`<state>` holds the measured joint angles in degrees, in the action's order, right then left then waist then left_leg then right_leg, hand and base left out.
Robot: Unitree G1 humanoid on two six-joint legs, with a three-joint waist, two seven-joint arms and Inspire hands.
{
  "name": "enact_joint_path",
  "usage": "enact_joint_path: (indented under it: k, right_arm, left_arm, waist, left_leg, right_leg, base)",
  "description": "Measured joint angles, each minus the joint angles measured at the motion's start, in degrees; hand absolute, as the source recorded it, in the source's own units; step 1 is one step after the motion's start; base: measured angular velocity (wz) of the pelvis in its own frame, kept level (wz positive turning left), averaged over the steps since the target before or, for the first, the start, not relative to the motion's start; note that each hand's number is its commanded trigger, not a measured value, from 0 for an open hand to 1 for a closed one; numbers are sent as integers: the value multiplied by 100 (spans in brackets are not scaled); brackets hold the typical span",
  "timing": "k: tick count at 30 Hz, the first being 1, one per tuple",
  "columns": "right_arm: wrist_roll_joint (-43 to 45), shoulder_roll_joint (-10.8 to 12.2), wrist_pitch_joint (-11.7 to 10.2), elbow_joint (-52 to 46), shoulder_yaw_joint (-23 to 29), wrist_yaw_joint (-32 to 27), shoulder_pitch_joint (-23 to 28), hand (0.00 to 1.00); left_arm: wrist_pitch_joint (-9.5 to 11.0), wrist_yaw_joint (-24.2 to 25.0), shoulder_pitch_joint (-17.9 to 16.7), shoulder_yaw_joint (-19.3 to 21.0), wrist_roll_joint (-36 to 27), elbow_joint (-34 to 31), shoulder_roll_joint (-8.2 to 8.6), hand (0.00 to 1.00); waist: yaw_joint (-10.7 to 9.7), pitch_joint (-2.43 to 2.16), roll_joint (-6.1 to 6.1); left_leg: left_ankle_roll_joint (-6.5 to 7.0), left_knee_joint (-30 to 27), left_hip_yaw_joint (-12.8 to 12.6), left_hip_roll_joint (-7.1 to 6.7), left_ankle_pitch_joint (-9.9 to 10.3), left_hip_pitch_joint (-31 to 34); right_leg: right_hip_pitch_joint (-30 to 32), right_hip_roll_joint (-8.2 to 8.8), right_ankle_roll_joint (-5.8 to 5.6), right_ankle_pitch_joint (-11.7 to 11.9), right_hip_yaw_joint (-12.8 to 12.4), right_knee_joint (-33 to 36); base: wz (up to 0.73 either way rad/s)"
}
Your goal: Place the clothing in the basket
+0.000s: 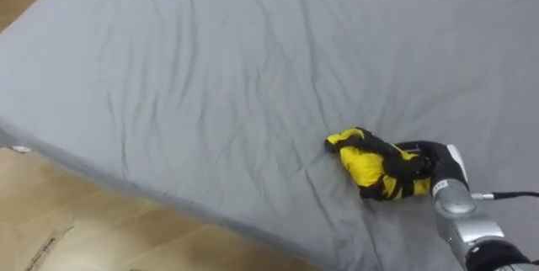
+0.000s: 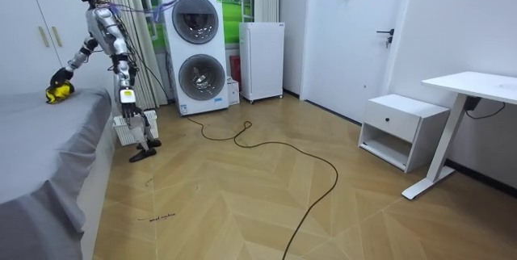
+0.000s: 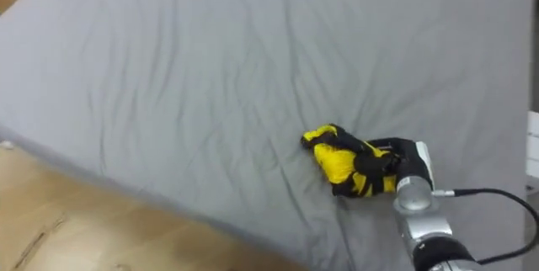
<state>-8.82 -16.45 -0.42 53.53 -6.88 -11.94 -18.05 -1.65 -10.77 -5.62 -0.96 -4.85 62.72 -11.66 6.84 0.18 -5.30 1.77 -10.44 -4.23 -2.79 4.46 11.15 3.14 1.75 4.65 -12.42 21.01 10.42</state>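
Item 1, eye views: grey bed [image 1: 210,77] fills most of my head camera, its sheet creased, with wooden floor [image 1: 76,220] past its lower left edge.

Item 2: yellow garment [image 1: 360,163], bunched up, lies on the bed near its lower right part.

Item 3: right hand [image 1: 421,160], reaching in from the lower right. Its dark fingers are curled round the yellow garment, gripping it against the sheet.

Item 4, room view, which my head camera does not give me: the robot stands at the bedside, right arm stretched over the mattress. The left hand [image 2: 126,96] hangs by its side; I cannot tell its fingers.

Item 5: white basket [image 2: 123,129], on the floor by the robot's feet.

Item 6: stacked washing machines [image 2: 196,50] behind it.
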Motion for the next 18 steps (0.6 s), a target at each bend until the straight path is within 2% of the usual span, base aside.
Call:
enact_joint_path:
  k: [2, 5, 10, 12, 15, 16, 18]
  right_arm:
    - [22, -33, 31, -479, 293, -27, 247, 100]
    - [5, -94, 50, -1171, 487, -64, 620, 100]
    - [13, -91, 75, -1767, 995, -50, 1092, 100]
    - [16, -93, 94, -1798, 1110, -38, 1196, 100]
    - [140, -80, 124, -1964, 1204, 39, 1517, 100]
    - [218, -62, 124, -2040, 1275, 53, 1677, 100]
    - [253, -62, 127, -2113, 1350, 51, 1856, 100]
  left_arm:
    - [20, -41, -131, 156, 0, -121, 0, 0]
    - [44, -49, -229, 180, 1, -243, 7, 0]
    - [33, -34, -340, 327, 12, -248, 213, 0]
    - [26, -29, -339, 328, 32, -263, 229, 0]
    - [-21, 3, -387, 352, 111, -254, 226, 0]
    - [-31, 19, -386, 404, 173, -251, 230, 0]
    - [-34, 25, -394, 446, 295, -255, 231, 0]
  waist:
    - [-166, -16, -13]
    - [-318, -21, -10]
    - [-528, -81, 94]
    - [-610, -78, 89]
    - [-677, -67, 106]
    - [-728, -44, 110]
    - [-807, -38, 102]
  left_leg:
    - [0, 67, -117, -4, 1, -271]
    - [3, 97, -180, 1, 7, -451]
    - [27, 142, -400, 33, 46, -769]
    - [24, 202, -512, 50, 48, -897]
    - [-18, 219, -764, 131, 201, -1121]
    - [-24, 219, -842, 156, 237, -1190]
    - [-37, 221, -911, 169, 267, -1245]
  right_leg:
    - [-225, 10, -25, -7, -122, -65]
    - [-346, 9, -34, -13, -265, -79]
    - [-448, 7, -47, -12, -701, -57]
    - [-479, -9, -49, -10, -860, -54]
    - [-583, -89, -48, -6, -1145, -64]
    - [-633, -102, -48, -6, -1215, -64]
    - [-634, -113, -48, -6, -1362, -62]
  base:
    - [-30]
    - [-27]
    - [-42]
    - [-47]
    - [-55]
    - [-37]
    - [-42]
